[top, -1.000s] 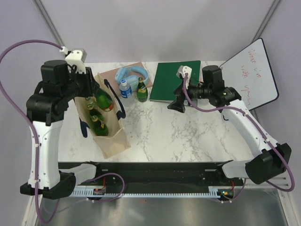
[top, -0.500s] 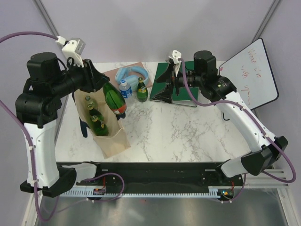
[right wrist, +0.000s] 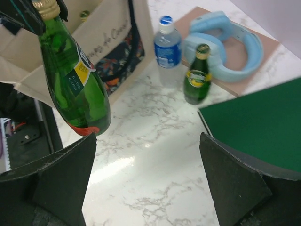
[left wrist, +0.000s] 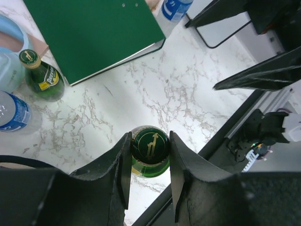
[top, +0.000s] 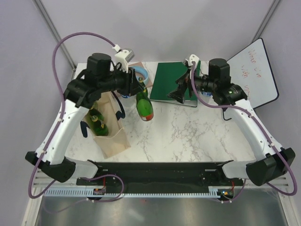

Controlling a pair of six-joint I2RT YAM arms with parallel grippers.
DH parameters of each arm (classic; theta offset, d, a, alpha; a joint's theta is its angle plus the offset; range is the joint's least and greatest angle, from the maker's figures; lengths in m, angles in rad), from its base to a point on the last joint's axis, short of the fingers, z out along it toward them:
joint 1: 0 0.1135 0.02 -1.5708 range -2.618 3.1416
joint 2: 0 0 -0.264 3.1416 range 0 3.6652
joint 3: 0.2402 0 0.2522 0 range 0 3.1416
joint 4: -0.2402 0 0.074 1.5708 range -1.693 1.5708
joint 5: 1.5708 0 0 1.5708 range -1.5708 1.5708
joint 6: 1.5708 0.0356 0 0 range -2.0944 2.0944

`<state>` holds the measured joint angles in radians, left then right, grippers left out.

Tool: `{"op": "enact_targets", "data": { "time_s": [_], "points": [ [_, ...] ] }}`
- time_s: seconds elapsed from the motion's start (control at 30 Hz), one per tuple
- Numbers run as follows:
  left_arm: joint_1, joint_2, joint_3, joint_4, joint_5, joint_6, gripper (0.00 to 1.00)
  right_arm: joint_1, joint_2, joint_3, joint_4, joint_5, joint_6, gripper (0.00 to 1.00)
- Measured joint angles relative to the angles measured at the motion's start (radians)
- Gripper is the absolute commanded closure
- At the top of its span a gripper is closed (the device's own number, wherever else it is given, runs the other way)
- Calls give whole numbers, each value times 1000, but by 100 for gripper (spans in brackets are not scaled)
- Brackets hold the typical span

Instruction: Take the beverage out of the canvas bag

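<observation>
Left wrist view: the left jaws are clamped on the neck of the green bottle (left wrist: 150, 146), just under its cap, one finger on each side. The grip is at the neck because that is the only part that stands clear of a tall bag.

Top external view: the bottle hangs out of the canvas bag (top: 112, 139), just beside the bag's right-hand wall and over the bench (top: 188, 136). The extraction step is judged nearly complete, with set-down outstanding.

Right wrist view: the bottle is tilted, base swung away from the bag. The right jaws stand wide apart and hold nothing. They are moving over the green binder (top: 169, 80), probably to keep the lift path free.

Limits of view:
- Exactly how high the bottle base is over the bench cannot be told. It appears to hang well above.
- The left arm (top: 94, 87) covers much of the bag mouth. Other green bottles (top: 98, 121) show inside, but their count is uncertain.
- The printed lettering on the bag is cut off.
- A small green bottle (right wrist: 198, 75) and a water bottle (right wrist: 167, 47) stand near the bag.
</observation>
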<state>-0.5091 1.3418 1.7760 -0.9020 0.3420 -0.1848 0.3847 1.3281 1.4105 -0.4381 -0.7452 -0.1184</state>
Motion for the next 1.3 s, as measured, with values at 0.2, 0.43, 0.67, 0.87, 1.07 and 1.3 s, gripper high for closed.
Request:
{"op": "enact_targets", "data": {
  "time_s": [0.2,0.43,0.67,0.87,1.07,1.3],
  "points": [
    [-72,62,-153,150,-87,42,98,-98,-98,-133,6,45,0,2],
    [-103,113,-367,368,-162,106,98,-148,-153,-242,14,62,1,2],
    [-102,194,-441,525,-233,161,98,-164,-155,-284,32,67,14,2],
    [-102,266,-441,609,-278,194,98,-168,-156,-310,43,67,23,2],
    [-102,312,-441,653,-315,213,97,-173,-156,-326,48,67,30,2],
    [-102,326,-441,680,-319,220,58,-177,-157,-333,62,67,34,2]
  ]
}}
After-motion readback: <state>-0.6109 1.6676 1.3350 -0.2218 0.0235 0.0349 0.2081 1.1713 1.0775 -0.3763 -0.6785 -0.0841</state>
